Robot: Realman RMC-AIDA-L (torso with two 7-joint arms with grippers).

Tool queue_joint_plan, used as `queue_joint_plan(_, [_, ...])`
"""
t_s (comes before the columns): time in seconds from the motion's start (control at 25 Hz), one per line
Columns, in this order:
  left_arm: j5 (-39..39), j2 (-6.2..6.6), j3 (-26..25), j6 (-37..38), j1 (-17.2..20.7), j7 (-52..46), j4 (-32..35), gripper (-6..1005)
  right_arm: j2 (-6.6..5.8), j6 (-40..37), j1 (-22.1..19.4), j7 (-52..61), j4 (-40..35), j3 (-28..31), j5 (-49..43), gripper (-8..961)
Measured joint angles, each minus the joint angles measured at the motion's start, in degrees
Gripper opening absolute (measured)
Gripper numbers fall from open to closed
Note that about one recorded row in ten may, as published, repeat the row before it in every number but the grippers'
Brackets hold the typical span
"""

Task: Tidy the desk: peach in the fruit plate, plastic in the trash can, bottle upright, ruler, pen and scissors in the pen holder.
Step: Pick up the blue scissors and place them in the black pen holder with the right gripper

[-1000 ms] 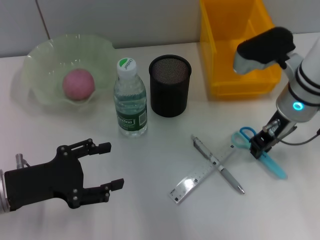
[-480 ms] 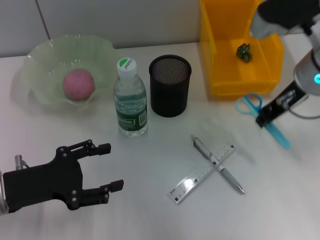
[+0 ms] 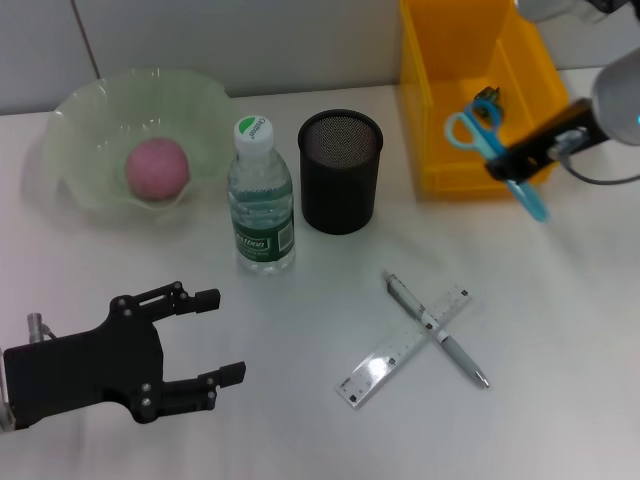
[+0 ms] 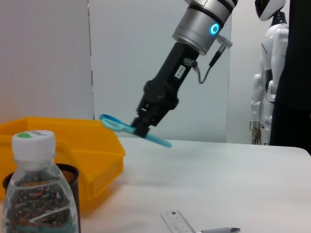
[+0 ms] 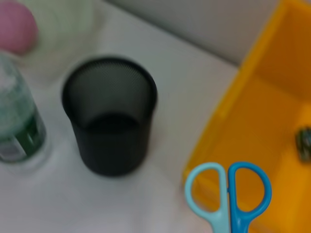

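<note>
My right gripper [image 3: 513, 163] is shut on the blue scissors [image 3: 466, 128] and holds them in the air over the front wall of the yellow bin [image 3: 440, 90]; the handles point toward the black mesh pen holder [image 3: 341, 170]. The left wrist view also shows the right gripper [image 4: 146, 124] holding the scissors [image 4: 116, 124]. The pen [image 3: 437, 330] lies crossed over the clear ruler [image 3: 390, 362] on the table. The peach [image 3: 157, 168] sits in the green fruit plate [image 3: 90, 110]. The bottle [image 3: 260, 195] stands upright. My left gripper [image 3: 222, 333] is open and empty at the front left.
A small dark green piece [image 5: 304, 141] lies inside the yellow bin [image 5: 262, 111]. The right wrist view shows the pen holder [image 5: 111, 111] above and to the left of the scissor handles [image 5: 228, 191]. A white humanoid robot [image 4: 269, 73] stands beyond the table.
My right gripper has lifted the scissors off the table and carried them up and back, toward the yellow bin and the pen holder. The left arm has not moved.
</note>
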Motion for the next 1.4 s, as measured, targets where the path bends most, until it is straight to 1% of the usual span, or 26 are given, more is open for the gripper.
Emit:
queue_joint_plan(0.2, [0.0,-0.03,0.2,0.0,0.1,-0.1,0.0,808,0.05,11.0,-3.6,-4.8,-0.7,-2.3,7.1,218])
queue_joint_plan(0.32, [-0.1,-0.04,0.3,0.1,0.1,-0.2,0.0,808,0.03,17.6,-6.0,-9.9,-0.9,-3.0,14.5,219])
queue_joint_plan(0.48, [-0.1,-0.07,0.4,0.1,0.1,-0.5,0.0,808,0.02,23.4,-8.3,-16.4,-0.4,-3.3,23.1,219])
queue_joint_plan(0.6, [-0.1,-0.07,0.4,0.1,0.1,-0.7,0.0,808,0.01,26.8,-9.1,-20.8,1.2,-3.4,28.0,219])
queue_joint_plan(0.84, [0.0,-0.08,0.4,0.1,0.1,-0.7,-0.1,808,0.01,34.4,-9.3,-34.0,9.6,-5.1,39.0,220])
queue_joint_plan(1.08, [-0.1,-0.16,0.4,0.1,-0.1,-0.7,-0.3,808,-0.03,42.8,-8.0,-48.2,19.4,-7.3,50.8,220])
queue_joint_plan(1.24, [-0.1,-0.16,0.4,0.1,-0.1,-0.8,-0.3,808,-0.05,45.6,-6.9,-55.6,24.4,-7.9,57.2,220])
queue_joint_plan(1.32, [-0.1,-0.16,0.3,0.1,-0.1,-0.8,-0.3,808,-0.05,46.6,-6.2,-60.1,27.4,-7.9,61.6,220])
queue_joint_plan(1.4, [-0.1,-0.14,0.3,0.1,-0.2,-0.8,-0.5,808,-0.03,47.3,-5.4,-66.1,31.0,-7.9,68.1,220])
